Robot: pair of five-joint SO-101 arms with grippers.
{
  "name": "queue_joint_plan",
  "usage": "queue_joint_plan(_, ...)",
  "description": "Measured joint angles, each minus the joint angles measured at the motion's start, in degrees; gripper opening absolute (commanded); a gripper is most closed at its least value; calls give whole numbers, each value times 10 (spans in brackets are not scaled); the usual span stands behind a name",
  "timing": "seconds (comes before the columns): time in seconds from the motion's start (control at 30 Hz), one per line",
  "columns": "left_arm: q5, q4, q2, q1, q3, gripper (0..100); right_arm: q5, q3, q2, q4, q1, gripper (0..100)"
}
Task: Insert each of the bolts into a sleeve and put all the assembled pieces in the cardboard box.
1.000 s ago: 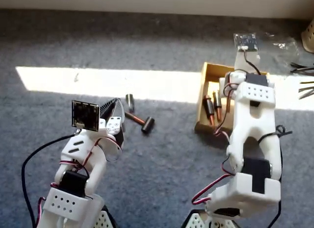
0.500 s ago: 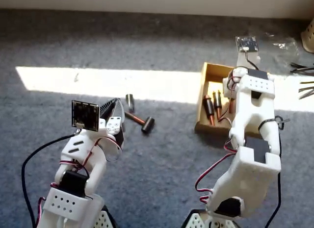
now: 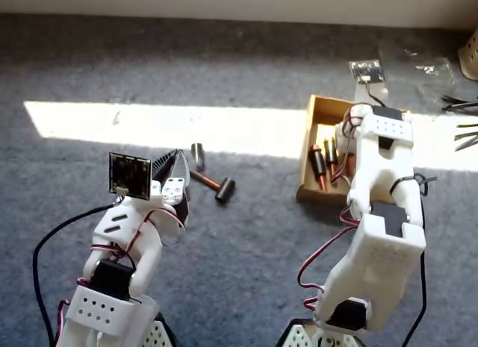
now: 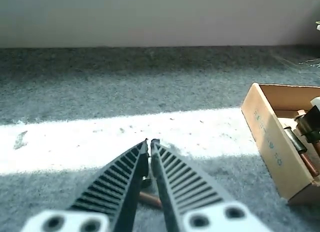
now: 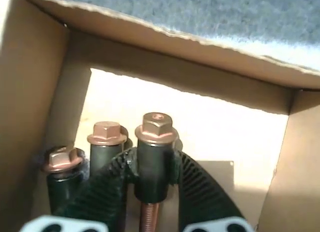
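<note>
Right wrist view puts the assembled piece [image 5: 150, 159] squarely between the right gripper's [image 5: 153, 162] ribbed fingers [image 5: 107, 192], which are clamped on its dark sleeve [image 5: 152, 179]. The copper flange bolt [image 5: 156, 128] stands head-up above the fingertips, and its threaded shank pokes out below the sleeve, back between the fingers. Just beside the fingers, two other assembled pieces [image 5: 106, 142] lean against the wall of the cardboard box [image 5: 30, 92], so the held one is already inside the box.

Judging by its look, the piece is metal: stiff, dense for its bulk and in no way fragile. The sleeve is smooth, though, and the bolt probably sits loose in it. The sleeve's mid-body under the flange is the sound place to hold, since the flange then keeps the bolt from dropping through. Tipped head-down, the bolt could slide out.

From the high view, the left gripper [image 3: 175, 154] has its fingers together on nothing. A loose sleeve [image 3: 197, 153] lies on the grey carpet [image 3: 246, 250] just beyond the fingertips. A loose bolt [image 3: 209, 183] lies near their side, with a dark piece on its far end that I cannot tell apart as head or sleeve.
</note>
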Motion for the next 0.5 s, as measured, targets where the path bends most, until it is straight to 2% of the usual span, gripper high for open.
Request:
queue_joint_plan(0.2, 0, 0, 0, 0, 0, 30, 0, -1, 0, 0, 0, 172)
queue_joint_plan(0.5, 0, 0, 0, 0, 0, 30, 0, -7, -1, 0, 0, 177)
